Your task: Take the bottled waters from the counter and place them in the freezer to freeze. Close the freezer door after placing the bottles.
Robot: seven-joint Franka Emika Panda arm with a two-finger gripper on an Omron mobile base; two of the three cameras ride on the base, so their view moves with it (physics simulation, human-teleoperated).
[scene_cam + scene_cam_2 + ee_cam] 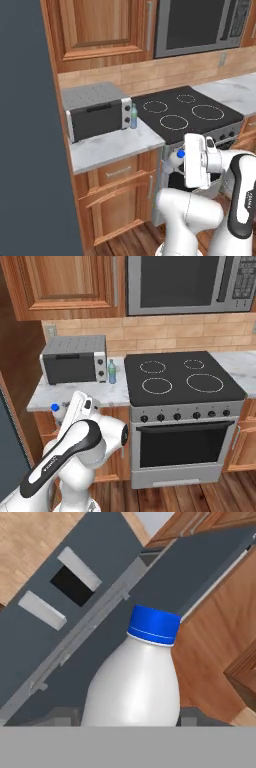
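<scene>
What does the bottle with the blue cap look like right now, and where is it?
The blue-capped bottle is whitish, smooth plastic with rounded shoulders and a smooth blue screw cap, shut tight. It sits between the fingers of the gripper, held off the counter. From the base views just its blue cap and pale shoulder peek past the arm.

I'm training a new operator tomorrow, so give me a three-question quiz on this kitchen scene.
1. True or false: the gripper holds the blue-capped bottle.
2. What does the green-capped bottle stand beside? A) toaster oven B) microwave C) sink
3. Fill in: the green-capped bottle stands on the ____.

Key: 1 true. 2 A. 3 counter.
</scene>
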